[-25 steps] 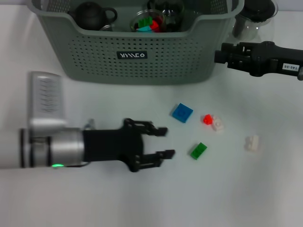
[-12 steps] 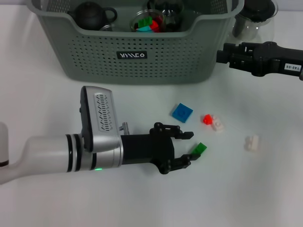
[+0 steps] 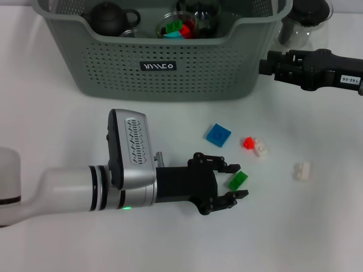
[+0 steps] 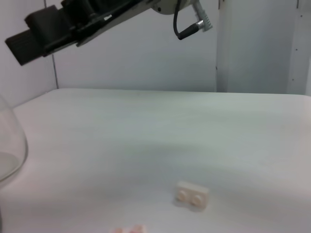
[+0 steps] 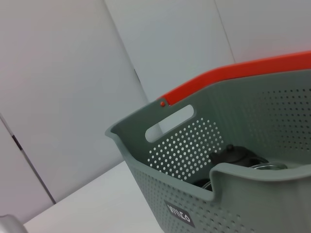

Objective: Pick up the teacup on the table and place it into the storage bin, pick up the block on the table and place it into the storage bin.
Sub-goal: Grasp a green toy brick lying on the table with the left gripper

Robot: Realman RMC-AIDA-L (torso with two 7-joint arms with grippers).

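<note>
- Head view: the left pincer (image 3: pixel 231 180) lies low over the white bench (image 3: pixel 57 113), its fingers spread open around the green block (image 3: pixel 238 180), one finger on each side of it; contact cannot be made out.
- Just beyond the left pincer lie the blue block (image 3: pixel 218 135), then the red block (image 3: pixel 248 143) touching a small white block (image 3: pixel 261 149); another white block (image 3: pixel 302 171) lies farther off to the pincer's right.
- The storage bin (image 3: pixel 164 71) stands well beyond the left pincer, holding a dark teapot (image 3: pixel 110 18) and a glass cup with coloured blocks (image 3: pixel 177 25).
- The right pincer (image 3: pixel 266 65) hovers beside the bin's right end, in front of a glass pitcher (image 3: pixel 303 20); whether its fingers are open or closed cannot be told.
- Left wrist view: the white block (image 4: pixel 192 193) lies on the bench ahead, and the right arm (image 4: pixel 73 22) hangs above in the distance.
- Right wrist view: the storage bin (image 5: pixel 194 141) fills the lower right of the frame, close ahead, with the teapot (image 5: pixel 233 156) inside.
</note>
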